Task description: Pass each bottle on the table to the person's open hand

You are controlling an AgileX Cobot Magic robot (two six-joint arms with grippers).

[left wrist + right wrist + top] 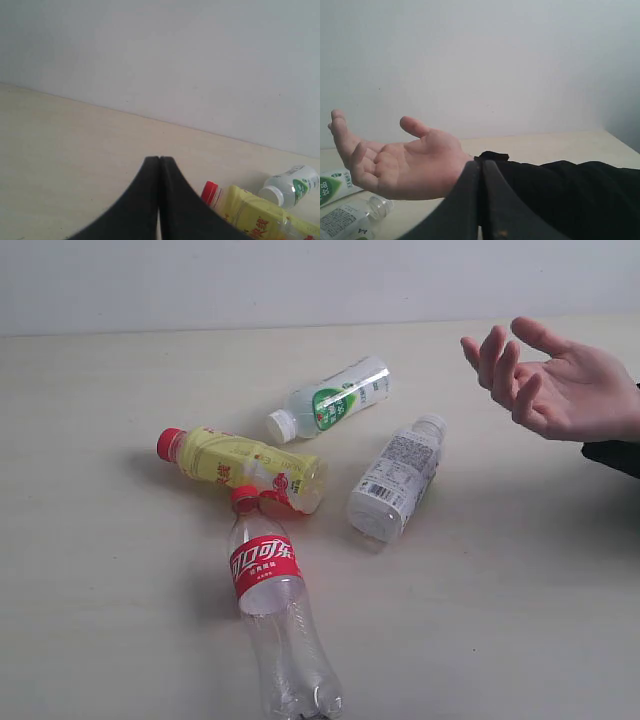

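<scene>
Beige desk (pixel 120 620) carries all four bottles (pixel 240 462) lying near its middle, so we judge none handed over yet. Our left claw (pixel 159 159) and right claw (pixel 481 162) are both closed, empty. Next we must open one over the white-labelled bottle (pixel 397 480), nearest the open hand (pixel 565 385) far right. The red-labelled bottle (pixel 268 575) shows Coca-Cola's Chinese script.

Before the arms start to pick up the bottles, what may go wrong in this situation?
1. All four bottles lie on their sides, so a touch may roll them. The yellow-labelled bottle lies right at the cap of the red-label bottle; lifting one may push the other.
2. The person's hand and dark sleeve show just beyond the shut right gripper in its wrist view; a hasty move may strike the arm.
</scene>
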